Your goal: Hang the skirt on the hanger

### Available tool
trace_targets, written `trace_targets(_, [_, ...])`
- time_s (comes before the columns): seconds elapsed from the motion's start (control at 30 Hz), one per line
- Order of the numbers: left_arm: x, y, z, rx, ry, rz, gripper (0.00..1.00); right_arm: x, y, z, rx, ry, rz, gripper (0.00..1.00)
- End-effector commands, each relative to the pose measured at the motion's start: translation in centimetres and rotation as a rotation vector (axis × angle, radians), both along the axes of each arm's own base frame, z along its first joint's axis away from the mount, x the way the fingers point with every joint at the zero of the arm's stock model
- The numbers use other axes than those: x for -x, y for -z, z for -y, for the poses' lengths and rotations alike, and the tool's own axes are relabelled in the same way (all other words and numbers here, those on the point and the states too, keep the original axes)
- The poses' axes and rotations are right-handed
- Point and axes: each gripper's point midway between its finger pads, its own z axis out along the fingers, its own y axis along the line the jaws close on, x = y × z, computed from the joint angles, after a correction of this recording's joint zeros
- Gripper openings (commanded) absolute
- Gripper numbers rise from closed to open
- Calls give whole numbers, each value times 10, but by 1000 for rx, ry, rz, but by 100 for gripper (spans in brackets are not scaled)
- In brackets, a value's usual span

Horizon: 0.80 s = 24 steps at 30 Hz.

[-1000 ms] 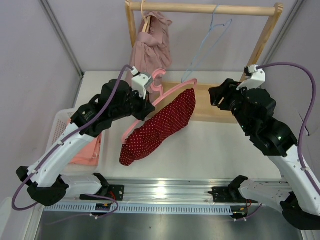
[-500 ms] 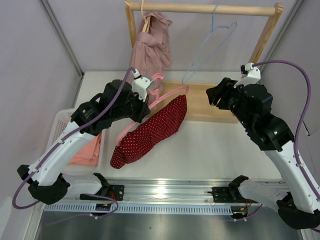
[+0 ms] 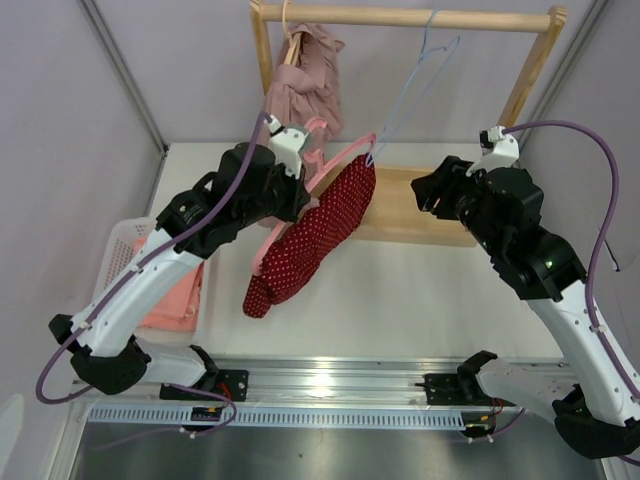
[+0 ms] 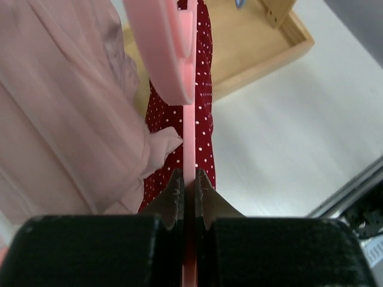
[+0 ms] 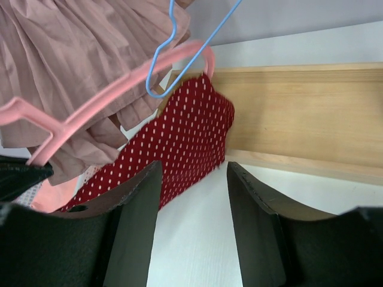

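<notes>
A red skirt with white dots (image 3: pixel 312 235) hangs from a pink hanger (image 3: pixel 338 163), lifted above the table. My left gripper (image 3: pixel 296 186) is shut on the hanger's bar (image 4: pixel 189 137), with the skirt (image 4: pixel 203 84) draped below it. The hanger's far tip touches the lower end of a blue wire hanger (image 3: pixel 412 85) that hangs on the wooden rail (image 3: pixel 400 17). My right gripper (image 3: pixel 432 192) is open and empty to the right, apart from the skirt (image 5: pixel 185 134); the pink hanger (image 5: pixel 114 95) and the blue wire hanger (image 5: pixel 179 45) show in its view.
A dusty pink garment (image 3: pixel 303 85) hangs on the rail at the left, close to my left arm. The wooden rack base (image 3: pixel 420 205) lies on the table behind. A white basket (image 3: pixel 117 250) with pink cloth (image 3: pixel 175 295) sits at the left.
My left arm has lifted the pink hanger and skirt up and back toward the rail, and its tip now meets the blue hanger. The right arm has barely moved.
</notes>
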Motion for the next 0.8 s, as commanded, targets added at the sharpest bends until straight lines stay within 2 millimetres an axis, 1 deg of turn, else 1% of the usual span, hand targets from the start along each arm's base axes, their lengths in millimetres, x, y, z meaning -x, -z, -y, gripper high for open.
trace_targets(0.0, [-26, -65, 16, 176, -85, 156, 0, 4, -11, 1, -19, -17, 31, 53])
trace_targets(0.07, [-36, -79, 16, 193, -132, 181, 0, 3, -12, 0, -23, -21, 31, 53])
trace_targets(0.1, [-46, -80, 21, 190, -150, 184, 0, 4, -13, 0, -28, -27, 34, 53])
trace_targets(0.13, [-49, -88, 24, 208, -154, 197, 0, 3, -12, -1, -29, -33, 32, 53])
trace_targets(0.17, [-58, -82, 33, 198, -155, 188, 0, 4, -13, -2, -29, -38, 35, 52])
trace_targets(0.2, [-61, -88, 37, 211, -154, 199, 0, 5, -14, -2, -29, -41, 36, 52])
trace_targets(0.23, [-65, -89, 41, 211, -156, 203, 0, 4, -14, -1, -27, -40, 35, 52])
trace_targets(0.27, [-68, -108, 42, 244, -158, 230, 0, 5, -15, 0, -26, -39, 41, 52])
trace_targets(0.3, [-78, -96, 53, 219, -159, 212, 0, 6, -16, 0, -25, -39, 44, 52])
trace_targets(0.33, [-82, -95, 57, 214, -159, 208, 0, 6, -16, 1, -25, -38, 46, 52])
trace_targets(0.37, [-82, -110, 59, 242, -154, 227, 0, 7, -17, 3, -25, -37, 49, 52])
trace_targets(0.4, [-91, -100, 67, 228, -156, 207, 0, 7, -17, 3, -21, -36, 52, 52])
trace_targets(0.43, [-94, -96, 71, 220, -157, 202, 0, 8, -17, 4, -18, -37, 55, 52])
trace_targets(0.47, [-96, -105, 71, 237, -163, 217, 0, 8, -17, 5, -16, -34, 55, 52])
trace_targets(0.5, [-99, -108, 72, 247, -172, 224, 0, 9, -18, 6, -17, -34, 60, 52])
trace_targets(0.53, [-104, -109, 76, 250, -179, 230, 0, 10, -19, 7, -16, -35, 65, 52])
trace_targets(0.57, [-108, -109, 75, 246, -201, 237, 0, 9, -19, 8, -14, -32, 68, 52])
trace_targets(0.6, [-111, -118, 74, 261, -207, 260, 0, 10, -20, 9, -14, -31, 72, 52])
trace_targets(0.67, [-116, -117, 75, 252, -219, 273, 0, 12, -21, 9, -17, -39, 79, 52])
trace_targets(0.77, [-121, -128, 73, 271, -231, 323, 0, 15, -23, 10, -20, -43, 87, 52])
